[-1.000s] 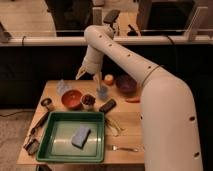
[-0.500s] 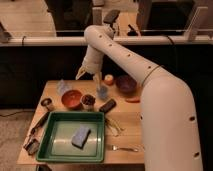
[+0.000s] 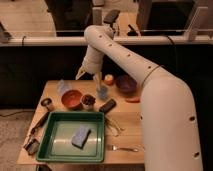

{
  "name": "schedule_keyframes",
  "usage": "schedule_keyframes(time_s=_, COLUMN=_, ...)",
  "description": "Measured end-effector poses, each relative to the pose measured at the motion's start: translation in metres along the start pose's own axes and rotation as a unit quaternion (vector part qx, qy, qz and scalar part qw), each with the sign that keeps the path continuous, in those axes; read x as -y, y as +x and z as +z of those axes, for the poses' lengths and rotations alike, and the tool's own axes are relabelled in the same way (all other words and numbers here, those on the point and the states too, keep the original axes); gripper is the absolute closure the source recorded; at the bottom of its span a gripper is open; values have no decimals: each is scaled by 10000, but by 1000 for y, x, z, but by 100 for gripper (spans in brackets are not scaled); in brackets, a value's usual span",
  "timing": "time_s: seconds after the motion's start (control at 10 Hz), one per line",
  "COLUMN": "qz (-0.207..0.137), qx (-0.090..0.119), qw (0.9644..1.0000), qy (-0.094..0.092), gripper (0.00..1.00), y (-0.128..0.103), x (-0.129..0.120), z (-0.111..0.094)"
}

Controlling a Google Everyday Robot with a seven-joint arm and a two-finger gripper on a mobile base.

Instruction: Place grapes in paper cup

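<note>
The paper cup (image 3: 88, 102) stands on the wooden table (image 3: 127, 122), just right of the orange bowl. Its mouth is filled with something dark maroon, which looks like the grapes (image 3: 88, 99) sitting inside it. My gripper (image 3: 88, 76) hangs above the back of the table, higher than the cup and a little behind it. Its fingers (image 3: 79, 74) are spread apart and hold nothing.
An orange bowl (image 3: 71, 98) is left of the cup, and a dark metal tin (image 3: 47, 103) is further left. A light blue cup (image 3: 102, 92), an apple (image 3: 108, 79) and a purple bowl (image 3: 126, 84) stand behind. A green tray (image 3: 60, 145) with a blue sponge (image 3: 81, 136) is in front. A fork (image 3: 122, 148) lies to its right.
</note>
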Motion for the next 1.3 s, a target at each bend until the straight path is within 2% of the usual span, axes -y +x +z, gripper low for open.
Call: schedule_keyframes(time_s=1.3, qz=2, qx=9, qw=10000, qy=-2, gripper=22, y=0, x=0, z=1)
